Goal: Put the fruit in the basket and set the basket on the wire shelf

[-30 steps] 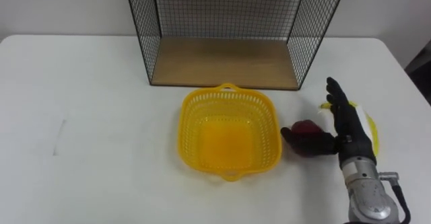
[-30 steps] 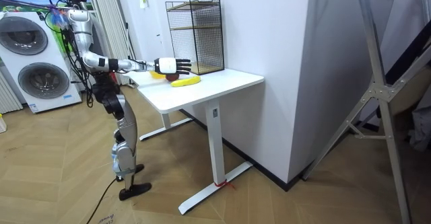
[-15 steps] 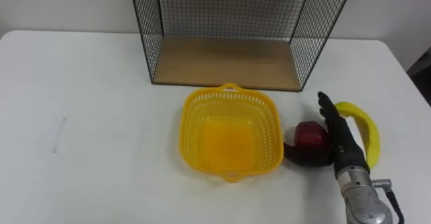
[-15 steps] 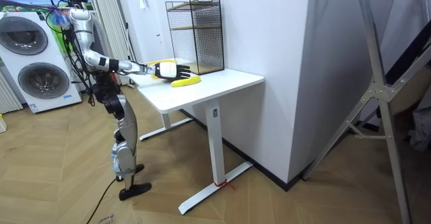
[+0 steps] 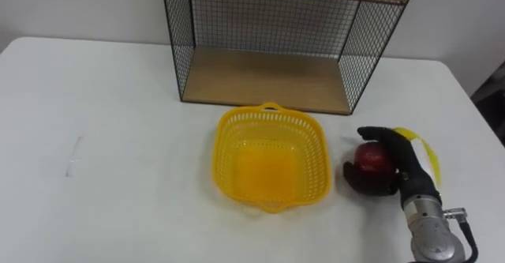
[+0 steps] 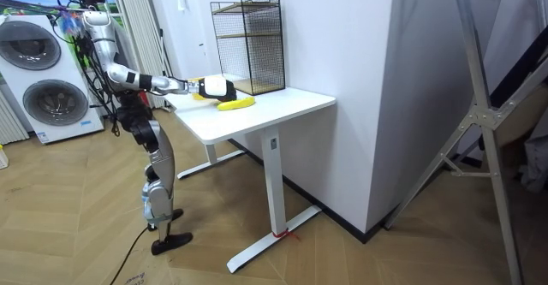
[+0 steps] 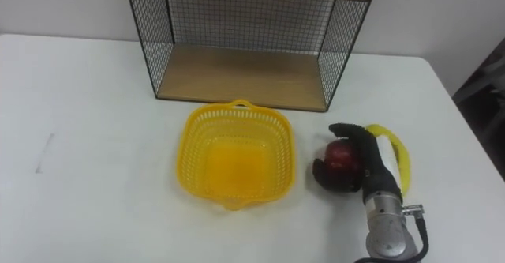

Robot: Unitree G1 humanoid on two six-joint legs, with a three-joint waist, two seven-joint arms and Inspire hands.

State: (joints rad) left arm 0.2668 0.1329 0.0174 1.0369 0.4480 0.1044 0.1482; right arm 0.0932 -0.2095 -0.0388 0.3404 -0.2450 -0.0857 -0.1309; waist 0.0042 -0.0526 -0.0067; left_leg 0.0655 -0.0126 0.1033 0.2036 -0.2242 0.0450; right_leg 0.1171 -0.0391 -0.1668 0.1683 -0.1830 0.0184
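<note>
Apple (image 5: 372, 159), red and round, is at the white tabletop (image 5: 118, 137) just to the right of the yellow basket (image 5: 272, 160). The right robot hand (image 5: 401, 167) is wrapped around it, with fingers curled over the top and far side and the thumb closing on the near side. I cannot tell whether it has left the surface yet.

The grip from the side looks chosen so the fruit can be raised over the basket's rim and let go inside. The basket is empty and lies open side up in front of the wire shelf (image 5: 268, 77). Its small handle faces the shelf's lower wooden board, which probably makes for a short carry when the basket is set there.

A banana (image 5: 427, 154) lies just beyond the hand on the right, partly hidden by it and near enough to be nudged as the hand comes away.

In the room view the robot stands at the tabletop's edge with this arm stretched out over it.

No label or print can be read on the basket, the fruit or the shelf. A faint grey mark (image 5: 73, 154) on the left of the tabletop is not legible as writing.
</note>
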